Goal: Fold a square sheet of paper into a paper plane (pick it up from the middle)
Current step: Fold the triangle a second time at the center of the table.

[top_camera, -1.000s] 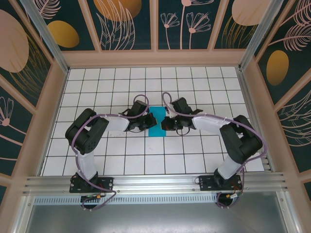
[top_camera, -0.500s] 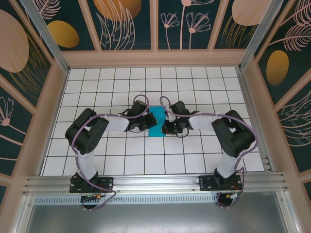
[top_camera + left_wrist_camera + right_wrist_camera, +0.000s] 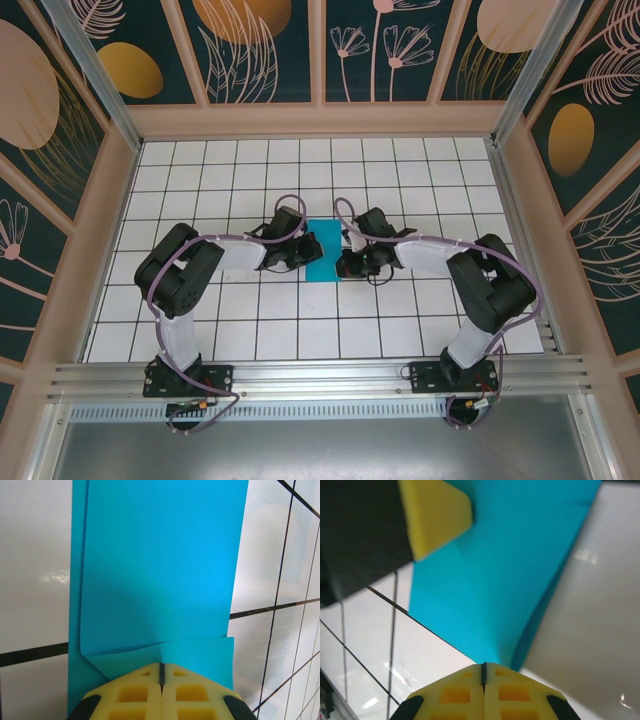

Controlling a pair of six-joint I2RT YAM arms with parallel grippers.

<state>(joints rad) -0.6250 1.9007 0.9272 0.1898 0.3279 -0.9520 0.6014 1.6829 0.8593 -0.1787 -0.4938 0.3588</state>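
Note:
The square sheet of paper (image 3: 322,250), bright teal, lies folded into a narrow upright strip at the table's middle, between my two grippers. My left gripper (image 3: 309,249) is shut, its tips near the middle of the strip's width. In the left wrist view, the yellow tips (image 3: 161,666) meet where an upper layer of the paper (image 3: 160,570) overlaps a lower flap. My right gripper (image 3: 343,263) is shut at the strip's lower right edge. Its tips (image 3: 483,666) touch the paper (image 3: 510,580), whose edge lifts slightly there. I cannot tell whether either pinches a layer.
White tiled table (image 3: 250,320) with dark grid lines, fenced by tan walls. The left gripper's yellow fingertip (image 3: 437,515) shows close across the paper in the right wrist view. Both arms' elbows bend outward toward the side walls.
My right gripper has shifted slightly toward the near end of the paper's right edge, its elbow swinging in and out. The left arm and the paper have stayed put.

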